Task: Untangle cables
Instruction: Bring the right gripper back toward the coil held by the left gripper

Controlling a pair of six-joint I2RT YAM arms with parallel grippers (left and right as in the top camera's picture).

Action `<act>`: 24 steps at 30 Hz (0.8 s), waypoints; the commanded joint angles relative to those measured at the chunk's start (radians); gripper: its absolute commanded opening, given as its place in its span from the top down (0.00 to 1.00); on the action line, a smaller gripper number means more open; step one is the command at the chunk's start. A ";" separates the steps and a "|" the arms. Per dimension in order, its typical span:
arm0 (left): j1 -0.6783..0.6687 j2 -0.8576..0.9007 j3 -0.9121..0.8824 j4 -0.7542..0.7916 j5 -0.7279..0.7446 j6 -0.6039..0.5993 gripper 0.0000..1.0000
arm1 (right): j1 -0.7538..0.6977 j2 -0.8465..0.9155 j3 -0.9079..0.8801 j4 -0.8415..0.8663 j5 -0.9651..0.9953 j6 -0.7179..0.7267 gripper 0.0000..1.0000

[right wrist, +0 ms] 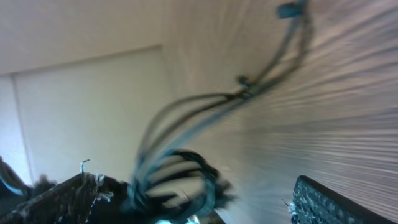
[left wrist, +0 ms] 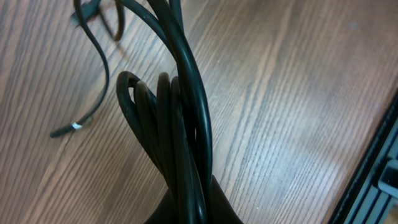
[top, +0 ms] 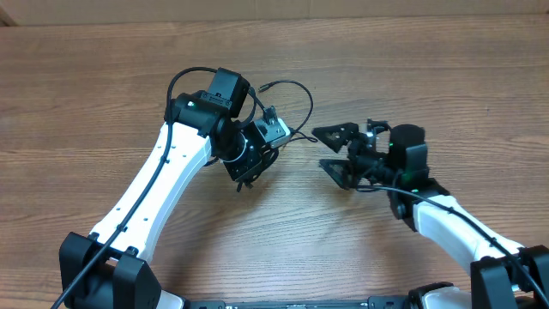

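Overhead view
- Table (top: 86, 86): brown wood grain, both arms reaching in from the near edge.
- Left gripper (top: 262, 142): near the table's centre, at the end of the white left arm; jaws largely hidden under the wrist from above.
- Cables (top: 302, 91): thin black cords rising from the left gripper in one loose loop that arcs toward the far side and back; a small plug end at the loop's start.
- Right gripper (top: 334, 152): just right of the loop, jaws spread wide apart, nothing between them, no contact with the cords.

Left wrist view
- Cables: several black strands bunched together, standing up out of the dark fingers (left wrist: 214, 208) at the bottom edge and folding over in tight loops.
- Jaw state, left: clenched on the bundle of cables.
- Plug end (left wrist: 62, 131): one loose cord tip lying flat on the wood, left of the bundle, with a pale band near its end.

Right wrist view
- Picture quality: heavily blurred.
- Fingers (right wrist: 62, 196): one at lower left, the other at lower right, well apart; jaws released, empty.
- Cables: smeared strands running from upper right down to a coiled bunch at bottom centre, between the two fingers in the view; contact impossible to tell here.
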 commanded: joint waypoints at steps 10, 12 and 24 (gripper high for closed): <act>0.004 0.006 0.016 -0.026 0.051 0.236 0.96 | 0.158 0.055 0.018 0.053 0.245 0.315 0.08; 0.004 0.006 0.016 -0.021 0.035 0.236 0.96 | 0.173 0.066 0.018 0.080 0.252 0.315 0.10; 0.004 0.006 0.016 0.040 0.094 0.240 0.96 | 0.195 0.077 0.018 0.143 0.281 0.030 0.51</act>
